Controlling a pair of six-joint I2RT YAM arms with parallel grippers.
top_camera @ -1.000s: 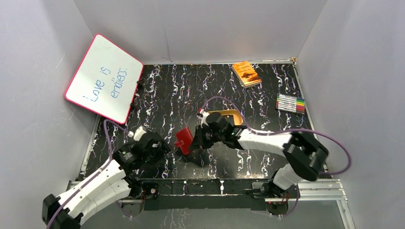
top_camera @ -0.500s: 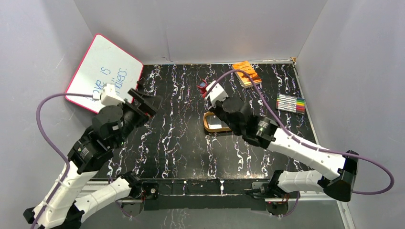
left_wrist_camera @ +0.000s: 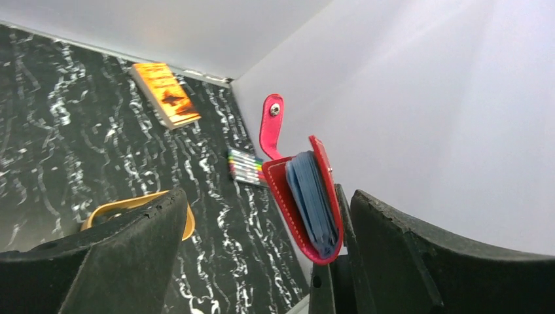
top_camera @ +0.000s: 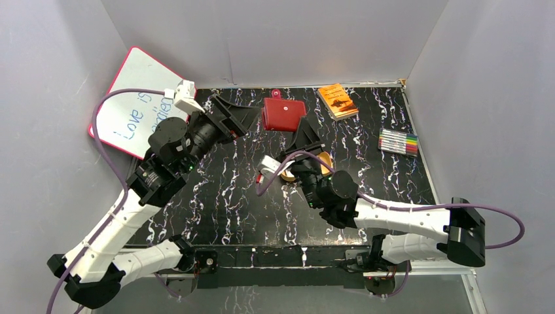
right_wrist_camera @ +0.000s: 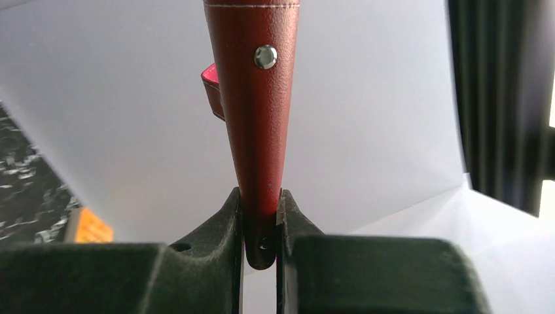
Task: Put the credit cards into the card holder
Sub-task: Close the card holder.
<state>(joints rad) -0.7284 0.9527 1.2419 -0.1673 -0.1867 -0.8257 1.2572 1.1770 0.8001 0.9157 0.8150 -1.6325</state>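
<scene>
The dark red card holder [top_camera: 283, 114] hangs in the air over the back of the table, gripped at its lower edge by my right gripper [top_camera: 299, 129], which is shut on it. The right wrist view shows the holder [right_wrist_camera: 258, 118] edge-on between the gripper [right_wrist_camera: 260, 222], with its metal stud facing the camera. My left gripper [top_camera: 245, 121] is open and empty just left of the holder. The left wrist view shows the holder [left_wrist_camera: 304, 196] gaping, snap tab up, with bluish-grey leaves inside, beyond the left gripper [left_wrist_camera: 265, 216]. I see no loose credit cards.
A gold oval tray [top_camera: 322, 159] lies mid-table, partly under the right arm. An orange book [top_camera: 338, 100] lies at the back right and a set of markers [top_camera: 398, 140] at the right edge. A whiteboard [top_camera: 134, 111] leans at the back left.
The right arm has reached toward the back of the table and turned the holder to face up, higher than before. The left arm has risen and reached toward the back too, bringing its open gripper beside the holder.
</scene>
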